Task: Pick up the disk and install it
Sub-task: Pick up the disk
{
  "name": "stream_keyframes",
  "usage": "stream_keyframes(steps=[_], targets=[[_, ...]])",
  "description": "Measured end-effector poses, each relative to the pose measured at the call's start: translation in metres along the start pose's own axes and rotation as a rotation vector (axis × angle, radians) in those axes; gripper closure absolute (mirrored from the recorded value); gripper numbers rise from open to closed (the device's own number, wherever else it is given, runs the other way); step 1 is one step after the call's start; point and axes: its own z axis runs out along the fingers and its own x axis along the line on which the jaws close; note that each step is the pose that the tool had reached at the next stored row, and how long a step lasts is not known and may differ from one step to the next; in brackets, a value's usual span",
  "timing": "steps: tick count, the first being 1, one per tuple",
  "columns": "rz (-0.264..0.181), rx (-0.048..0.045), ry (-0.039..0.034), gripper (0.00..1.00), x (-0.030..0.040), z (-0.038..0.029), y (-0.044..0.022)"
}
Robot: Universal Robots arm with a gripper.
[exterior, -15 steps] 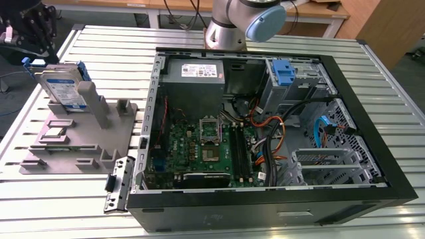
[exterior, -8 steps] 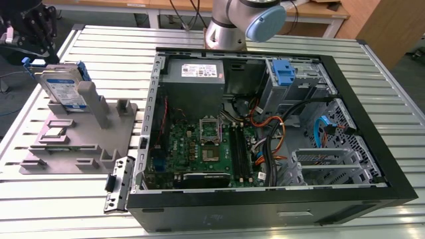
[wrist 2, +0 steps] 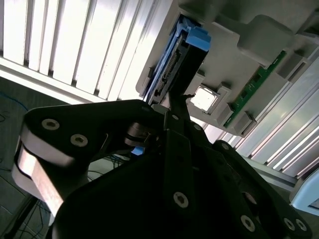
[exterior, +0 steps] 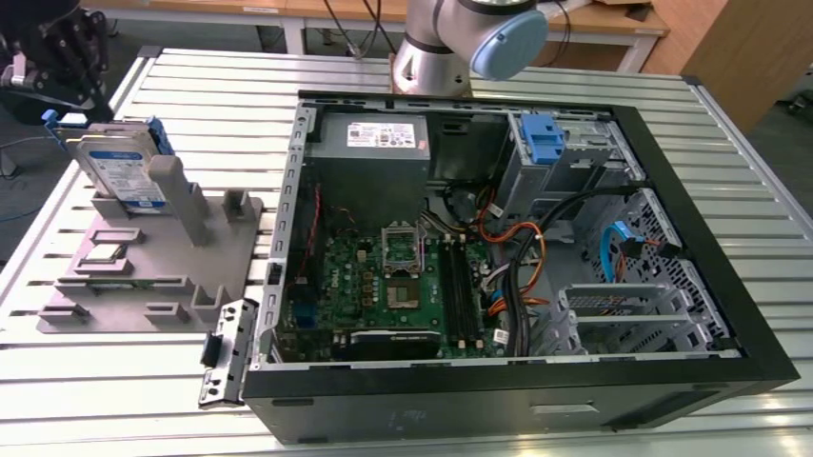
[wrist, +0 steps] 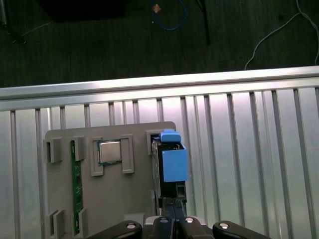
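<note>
So the disk (exterior: pixel 121 167) isn't in the machine. It's standing on edge in a slot of the grey holder tray (exterior: pixel 166 262), out on the slatted worktop (exterior: pixel 216 76) at the exterior view's left. Both wrist views show its blue side rail facing the camera.

That tray has more pockets. We can see a processor chip (wrist: pixel 108 152) lying flat in one, and a green memory stick (wrist: pixel 76 189) slotted on edge in another.

The gripper (wrist: pixel 174 201) hangs just above the disk's end. The jaws look clenched together with nothing between them, not touching the disk as far as we can tell.

Well apart, toward the exterior view's right, the open computer case (exterior: pixel 508 376) lies on its side. It holds the motherboard (exterior: pixel 381 276), a grey power supply (exterior: pixel 375 138), a blue latch (exterior: pixel 543 138) and a tangle of cables (exterior: pixel 521 238).
</note>
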Motion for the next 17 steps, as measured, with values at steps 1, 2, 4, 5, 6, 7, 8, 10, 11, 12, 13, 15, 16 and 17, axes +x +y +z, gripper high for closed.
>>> stream_keyframes(steps=[1,2,4,5,6,7,8,10,11,12,13,15,16,17], targets=[[0.000,0.0000,0.0000,0.90,0.0009,0.0000,0.0000],[0.000,0.0000,0.0000,0.90,0.0013,0.0000,0.0000],[0.000,-0.0001,0.0000,0.90,0.0013,0.0000,0.0000],[0.000,-0.0001,0.0000,0.90,0.0013,0.0000,0.0000],[0.000,-0.0001,0.0000,0.90,0.0013,0.0000,0.0000],[0.000,-0.0001,0.0000,0.90,0.0014,0.0000,0.0000],[0.000,-0.0001,0.0001,0.90,0.0014,0.0000,0.0000],[0.000,-0.0001,0.0000,0.90,0.0014,0.0000,0.0000],[0.000,-0.0002,0.0001,0.90,0.0014,0.0000,0.0000],[0.000,-0.0001,0.0001,0.89,0.0014,0.0001,0.0000],[0.000,-0.0002,0.0001,0.89,0.0014,0.0001,0.0000],[0.000,-0.0001,0.0001,0.77,0.0014,0.0001,0.0000],[0.000,-0.0001,0.0001,0.77,0.0014,0.0001,0.0000],[0.000,-0.0001,0.0001,0.71,0.0014,0.0001,0.0000]])
